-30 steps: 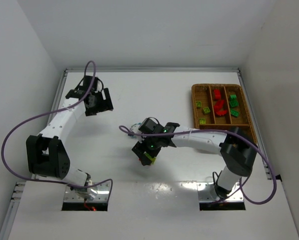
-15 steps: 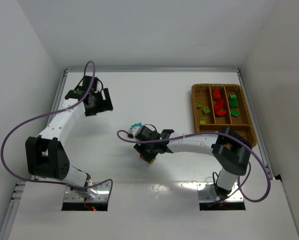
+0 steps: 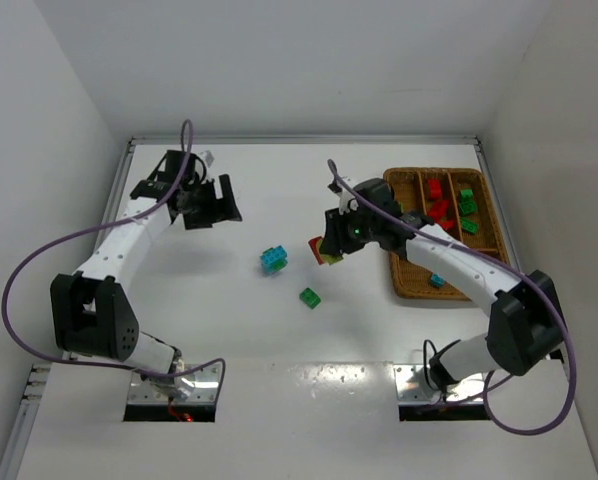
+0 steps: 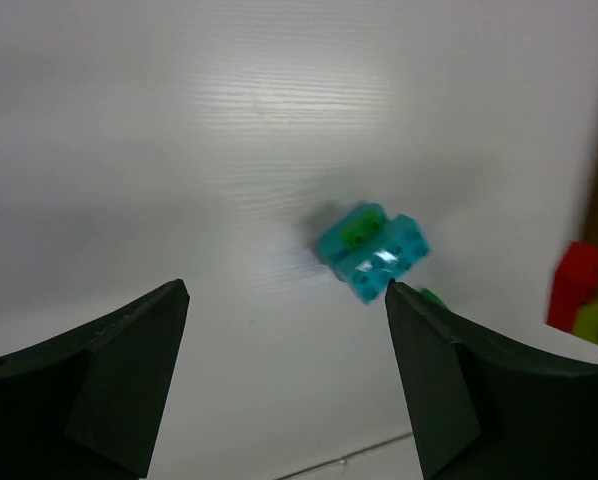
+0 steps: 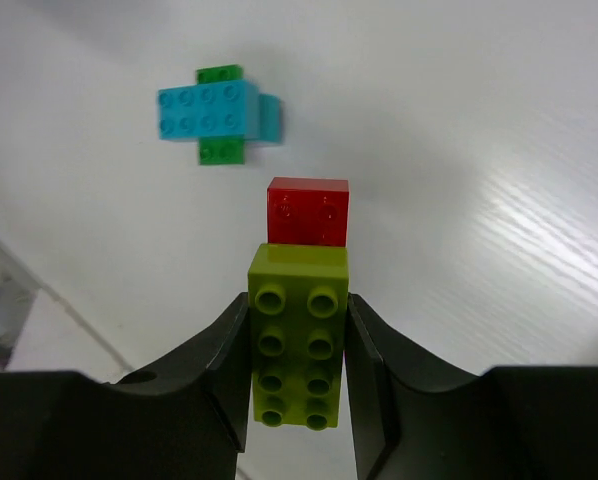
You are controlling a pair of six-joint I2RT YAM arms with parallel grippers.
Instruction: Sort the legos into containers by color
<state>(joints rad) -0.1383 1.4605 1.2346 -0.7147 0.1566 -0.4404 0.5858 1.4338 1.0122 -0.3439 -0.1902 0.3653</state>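
Legos of two colours, a yellow-green brick (image 5: 297,345) with a red brick (image 5: 308,211) stuck to its far end, are clamped in the right pincer (image 3: 328,247) over the counter (image 3: 229,320), just left of the tray (image 3: 388,210). The pair would best be split before release, since each colour belongs in its own compartment. A cyan stack (image 3: 272,259) and a green brick (image 3: 309,297) lie on the counter, well apart from the left pincer (image 3: 207,200), which is spread wide and empty

Brown woven wicker tray (image 3: 388,210) on white surface (image 3: 229,330). Inside the tray: red legos (image 3: 439,210), green legos (image 3: 466,200), one cyan lego (image 3: 435,281). Left of the tray: yellow-green brick (image 5: 299,350) joined to red brick (image 5: 308,212), cyan-and-green cluster (image 3: 272,259), single green brick (image 3: 309,297). Purple cables (image 3: 39,260).
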